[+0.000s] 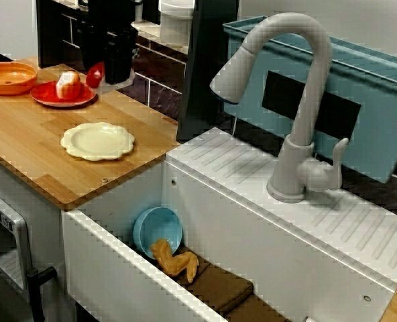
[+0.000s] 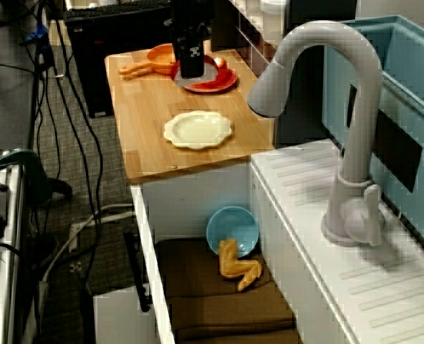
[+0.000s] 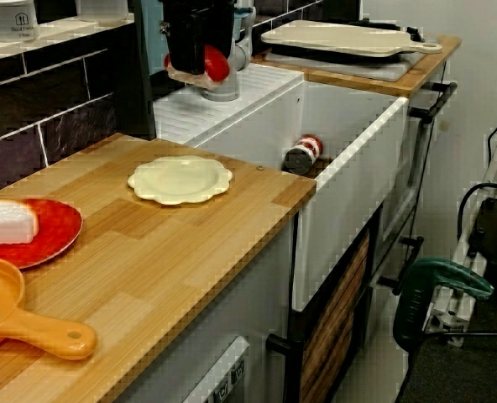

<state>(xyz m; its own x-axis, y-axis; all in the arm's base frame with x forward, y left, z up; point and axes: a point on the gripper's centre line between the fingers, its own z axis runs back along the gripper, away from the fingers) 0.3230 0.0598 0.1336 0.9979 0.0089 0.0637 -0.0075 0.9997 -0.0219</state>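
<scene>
Red toy, gripped by the end effector, hangs over a wooden counter beside a white sink.

- Even, fairly bright overhead room light; soft, faint shadows on the pale wooden table.
- Black gripper and the red rounded object in its jaws: murky, detail lost.
- All views slightly soft, with blocky edges.

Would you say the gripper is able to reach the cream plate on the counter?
Probably yes: the cream plate lies bare with nothing around it, though the gripper holds a red piece.
</scene>
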